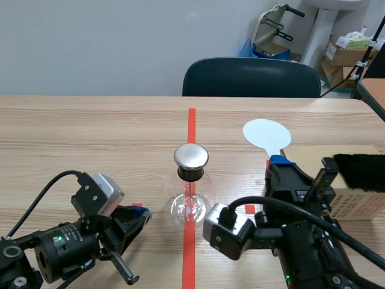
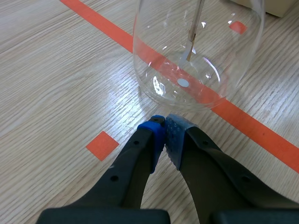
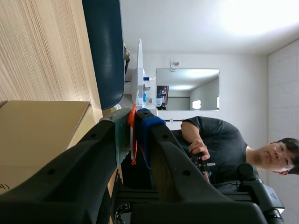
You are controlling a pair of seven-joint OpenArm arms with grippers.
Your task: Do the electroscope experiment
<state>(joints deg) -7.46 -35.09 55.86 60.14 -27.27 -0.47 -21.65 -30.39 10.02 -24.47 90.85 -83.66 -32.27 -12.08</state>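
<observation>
In the scene view there is one electroscope (image 1: 191, 195), a round glass flask with a single metal cap (image 1: 191, 156). It stands on the red tape line in the middle of the wooden surface (image 1: 90, 132). There are two arms. The left tool (image 1: 143, 214) lies low on the surface just beside the flask, its fingers pressed together on nothing. The right tool (image 1: 277, 164) is on the other side of the flask, pinching the handle of the one white paddle (image 1: 266, 133), whose round disc points away from the robot. Beside that arm sits one cardboard box (image 1: 355, 201) with one strip of black fur (image 1: 361, 171) lying on top of it. One dark chair (image 1: 251, 77) stands at the far edge.

In the left wrist view, the left tool (image 2: 165, 133) has its two blue pads meeting, and nothing is between them. The electroscope (image 2: 159, 56) stands just ahead of the tips, not touching them. Inside the glass one thin rod (image 2: 196, 21) hangs down, with a small strip at its lower end. The glass holds nothing else that I can make out. One orange square mark (image 2: 102, 145) lies beside the fingers.

In the right wrist view, the right tool (image 3: 133, 122) is clamped on the orange-red handle of the white paddle (image 3: 139, 70), which is seen edge-on. The cardboard box (image 3: 42, 135) lies beside it and the chair (image 3: 105, 46) is beyond. One person (image 3: 219, 144) sits further back, holding something dark in both hands.
</observation>
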